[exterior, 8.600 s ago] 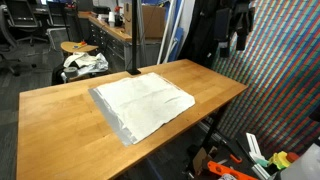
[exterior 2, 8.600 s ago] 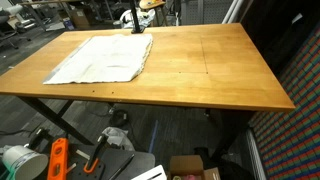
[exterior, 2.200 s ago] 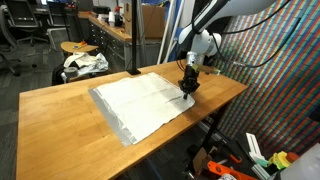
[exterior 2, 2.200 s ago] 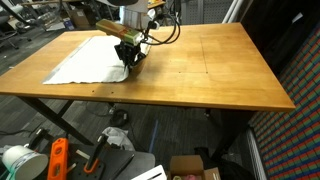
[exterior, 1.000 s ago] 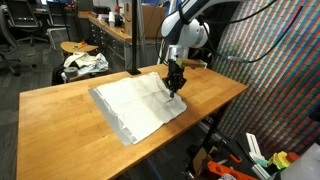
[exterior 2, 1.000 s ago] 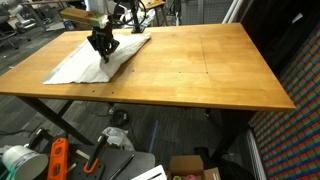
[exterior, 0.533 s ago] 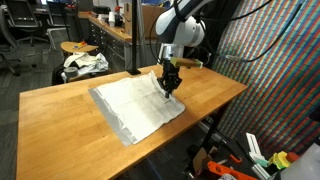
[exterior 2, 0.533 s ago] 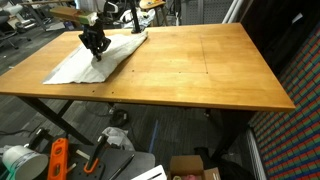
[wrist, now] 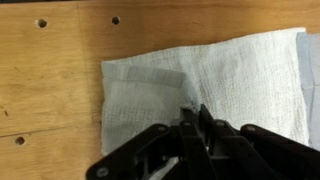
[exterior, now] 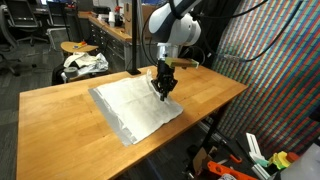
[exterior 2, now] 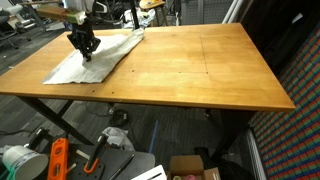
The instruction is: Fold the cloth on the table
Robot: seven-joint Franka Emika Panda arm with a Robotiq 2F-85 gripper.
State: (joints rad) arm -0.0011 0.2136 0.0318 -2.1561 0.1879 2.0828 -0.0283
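Note:
The cloth (exterior: pixel 128 108) is a pale wrinkled sheet lying on the wooden table (exterior: pixel 55 120). In both exterior views one corner of it is lifted and pulled back over the rest. My gripper (exterior: pixel 163 88) hangs just above the sheet, shut on that corner. From the other side, the gripper (exterior 2: pixel 83 46) stands over the cloth (exterior 2: pixel 100 62) toward the left end of the table (exterior 2: pixel 200 70). The wrist view has the dark fingers (wrist: pixel 205 128) pinched together on a raised fold of cloth (wrist: pixel 230 65), with a doubled flap beneath and bare table (wrist: pixel 50 70) beside it.
A round stool (exterior: pixel 72 47) with a white fabric bundle (exterior: pixel 84 64) stands behind the table. A black post (exterior: pixel 133 40) rises at the far edge. Orange tools (exterior 2: pixel 57 160) and a box (exterior 2: pixel 193 168) lie in front of the table.
My gripper has carried the pinched corner further across the cloth, leftward in both exterior views. The folded-over flap has grown and the cloth's edge has drawn back across the table.

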